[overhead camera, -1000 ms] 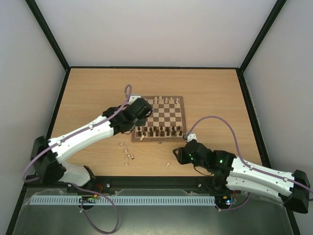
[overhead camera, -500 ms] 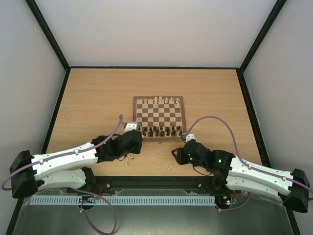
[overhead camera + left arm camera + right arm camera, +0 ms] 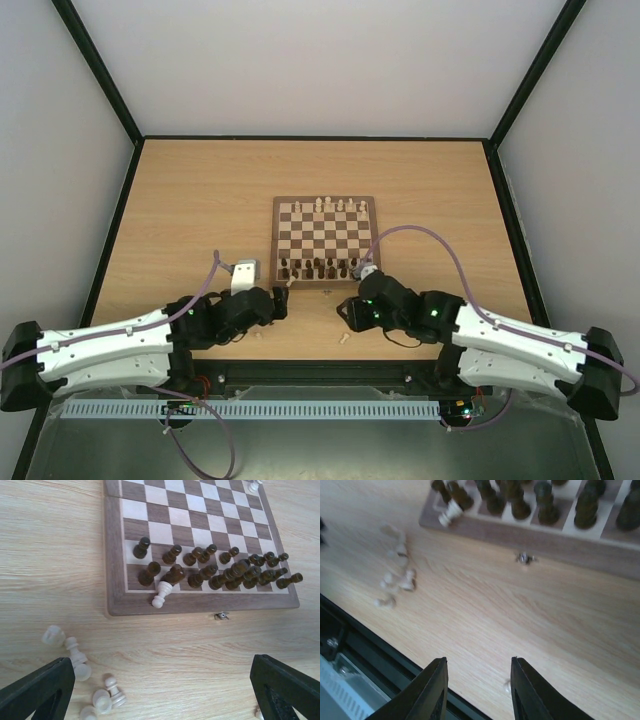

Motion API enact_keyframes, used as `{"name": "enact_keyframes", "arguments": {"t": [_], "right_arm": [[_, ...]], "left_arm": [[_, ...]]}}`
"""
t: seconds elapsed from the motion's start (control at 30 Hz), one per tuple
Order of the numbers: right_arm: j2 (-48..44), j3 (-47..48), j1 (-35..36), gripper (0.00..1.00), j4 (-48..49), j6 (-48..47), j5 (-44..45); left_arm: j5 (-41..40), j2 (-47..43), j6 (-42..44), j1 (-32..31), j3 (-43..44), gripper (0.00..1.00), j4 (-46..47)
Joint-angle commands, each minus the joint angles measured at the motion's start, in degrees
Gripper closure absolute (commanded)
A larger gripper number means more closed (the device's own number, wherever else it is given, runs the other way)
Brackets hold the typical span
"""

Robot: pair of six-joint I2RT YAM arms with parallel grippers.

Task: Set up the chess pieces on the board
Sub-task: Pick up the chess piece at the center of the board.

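Note:
The board (image 3: 326,238) lies mid-table, with dark pieces along its near rows and a few pale chess pieces (image 3: 330,205) on the far row. One pale piece (image 3: 162,595) lies tipped on the board's near border. Several pale pieces (image 3: 75,653) lie loose on the table by the left finger of my left gripper (image 3: 160,692). That gripper is wide open and holds nothing. My right gripper (image 3: 477,682) hovers open over bare wood, just short of the board's clasp (image 3: 524,557). A small pale piece (image 3: 506,686) lies beside its right finger (image 3: 532,692).
The black rail (image 3: 365,650) of the table's near edge runs close under my right gripper. The dark pieces (image 3: 225,570) crowd the board's near two rows. Black frame posts stand at the table's corners.
My left arm has drawn back from the board's left side to the table in front of it, and its jaws have opened wide. My right gripper has shifted a little left.

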Motion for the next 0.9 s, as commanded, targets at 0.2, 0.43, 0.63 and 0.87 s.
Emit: {"name": "enact_keyframes", "arguments": {"t": [0.2,0.43,0.63,0.87], "right_arm": [[17.90,13.57,0.55,0.65,-4.24,-6.55,-4.45],[37.31,30.57,0.58,0.62,-6.50,-11.41,-5.25],[52.81,44.88,1.48,0.62,-10.25,-11.06,-6.03],[67.70,61.66,4.31,0.62,-16.26,-9.24,-3.42]], "left_arm": [[-5.83,-13.69,-7.88,-0.38,4.30,0.01,-12.37],[-1.23,-29.59,1.21,-0.42,7.05,0.00,-6.31],[3.17,-38.00,6.97,-0.34,11.50,0.00,-3.76],[4.44,-41.52,9.86,-0.24,14.26,0.01,-4.30]]}}
